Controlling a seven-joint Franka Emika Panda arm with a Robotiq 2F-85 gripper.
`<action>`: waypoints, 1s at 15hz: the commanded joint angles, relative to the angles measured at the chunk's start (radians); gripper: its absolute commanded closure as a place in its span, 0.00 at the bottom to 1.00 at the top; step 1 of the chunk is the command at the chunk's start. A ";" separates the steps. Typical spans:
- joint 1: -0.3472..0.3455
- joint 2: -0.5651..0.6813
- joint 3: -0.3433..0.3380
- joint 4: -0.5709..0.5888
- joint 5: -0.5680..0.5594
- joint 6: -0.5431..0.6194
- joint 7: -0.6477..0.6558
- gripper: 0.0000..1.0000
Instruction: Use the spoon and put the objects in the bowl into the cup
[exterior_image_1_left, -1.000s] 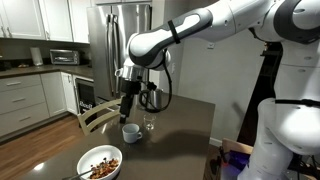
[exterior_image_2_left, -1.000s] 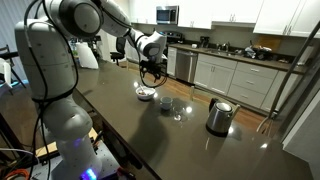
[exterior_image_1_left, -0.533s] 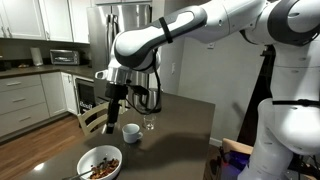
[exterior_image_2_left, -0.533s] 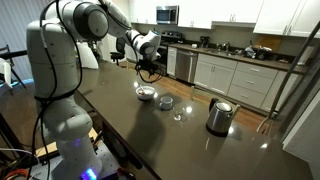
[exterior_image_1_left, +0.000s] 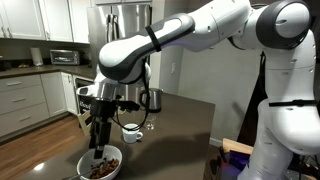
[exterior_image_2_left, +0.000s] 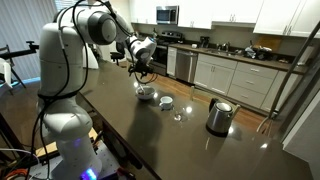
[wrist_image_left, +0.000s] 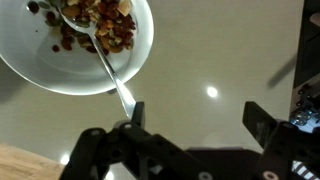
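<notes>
Wrist view, left to right. Bowl (wrist_image_left: 30, 72) sits upper left and holds the objects (wrist_image_left: 100, 22), a loose brown-red heap. Spoon (wrist_image_left: 108, 72) lies with its head in the heap, handle slanting out over the rim toward the gripper (wrist_image_left: 195, 125). Jaws stand well apart with nothing clamped. The handle tip appears to meet one finger, but the view is too tight to confirm contact. Cup (exterior_image_1_left: 131, 131) stands near the bowl in an exterior view.

Judgement: the spoon is light, stiff, thin and smooth, so likely slippery. Best pinched across its flat faces near the handle end and kept level so the bits stay on.
</notes>
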 joint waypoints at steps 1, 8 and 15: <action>-0.009 0.083 0.038 0.054 0.021 0.025 -0.107 0.00; -0.023 0.197 0.078 0.132 0.025 0.046 -0.199 0.00; -0.044 0.265 0.106 0.178 0.051 0.050 -0.248 0.00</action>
